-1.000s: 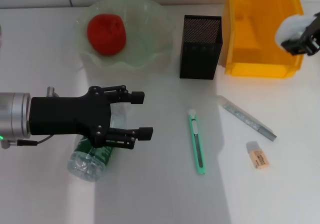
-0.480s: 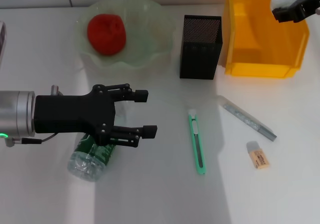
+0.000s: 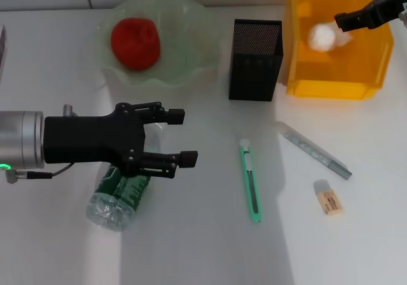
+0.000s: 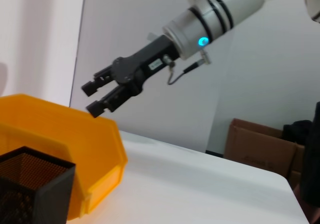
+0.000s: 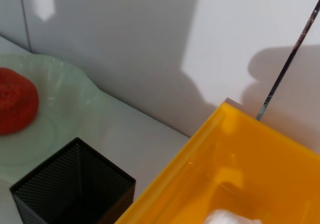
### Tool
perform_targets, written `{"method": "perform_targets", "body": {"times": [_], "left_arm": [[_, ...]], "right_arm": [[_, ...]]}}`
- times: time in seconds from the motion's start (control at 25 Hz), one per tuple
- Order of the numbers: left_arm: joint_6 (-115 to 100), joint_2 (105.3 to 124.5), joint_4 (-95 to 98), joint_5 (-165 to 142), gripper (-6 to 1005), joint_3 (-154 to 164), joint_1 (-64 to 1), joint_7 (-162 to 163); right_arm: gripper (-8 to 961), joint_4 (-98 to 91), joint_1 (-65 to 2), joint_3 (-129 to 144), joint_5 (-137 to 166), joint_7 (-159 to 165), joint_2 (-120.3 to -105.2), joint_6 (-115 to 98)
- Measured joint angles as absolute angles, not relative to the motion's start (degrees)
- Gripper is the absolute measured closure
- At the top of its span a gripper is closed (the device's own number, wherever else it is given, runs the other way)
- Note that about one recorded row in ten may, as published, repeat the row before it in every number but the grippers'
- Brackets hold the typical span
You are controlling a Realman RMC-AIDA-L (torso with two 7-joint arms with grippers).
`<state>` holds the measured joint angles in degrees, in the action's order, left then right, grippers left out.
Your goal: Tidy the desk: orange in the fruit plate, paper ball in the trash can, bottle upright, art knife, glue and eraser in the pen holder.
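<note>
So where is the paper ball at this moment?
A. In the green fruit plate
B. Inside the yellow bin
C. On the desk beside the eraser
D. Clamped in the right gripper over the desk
B: the head view shows the white paper ball inside the yellow bin, clear of the open right gripper at the bin's far corner; the left gripper hovers open over the lying bottle.

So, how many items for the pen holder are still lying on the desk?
3, all to the right of the bottle: art knife in the middle, glue farther right, eraser nearest the front edge. The pen holder's inside is hidden.
</note>
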<state>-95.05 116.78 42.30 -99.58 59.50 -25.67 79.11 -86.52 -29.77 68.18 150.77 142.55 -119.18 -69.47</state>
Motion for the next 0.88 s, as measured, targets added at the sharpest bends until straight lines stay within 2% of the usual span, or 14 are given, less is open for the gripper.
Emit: {"method": "perform_targets", "body": {"times": [0.24, 0.36, 0.44, 0.48, 0.64, 0.72, 0.88], "left_arm": [[-88.9, 115.86, 48.0, -102.3, 152, 59.5, -25.8, 92.7], [-87.9, 115.58, 55.5, -107.2, 153, 59.5, -25.7, 103.1], [-88.2, 115.91, 62.6, -111.6, 153, 59.7, -25.7, 111.4], [-88.8, 116.76, 70.3, -117.1, 153, 60.3, -25.9, 119.3], [-89.4, 117.97, 78.0, -123.8, 154, 61.6, -26.8, 127.6], [-89.7, 118.48, 83.3, -130.0, 154, 64.4, -28.9, 136.3], [-91.2, 118.63, 84.8, -139.8, 154, 71.4, -35.6, 149.9]], "right_arm": [[122, -87.7, -20.4, 62.6, 125.6, 129.3, -119.14, -71.2], [108, -80.5, -14.1, 57.3, 102.9, 111.5, -119.07, -80.0], [111, -77.8, -13.3, 55.8, 99.4, 108.0, -119.09, -83.0], [111, -70.2, -13.1, 52.0, 94.5, 101.2, -119.09, -89.9], [111, -56.1, -14.6, 46.2, 93.9, 91.3, -119.00, -99.1], [111, -42.6, -16.0, 43.6, 94.8, 79.5, -118.18, -104.1], [111, -34.5, -16.5, 43.7, 95.2, 73.4, -117.55, -103.6]]}}
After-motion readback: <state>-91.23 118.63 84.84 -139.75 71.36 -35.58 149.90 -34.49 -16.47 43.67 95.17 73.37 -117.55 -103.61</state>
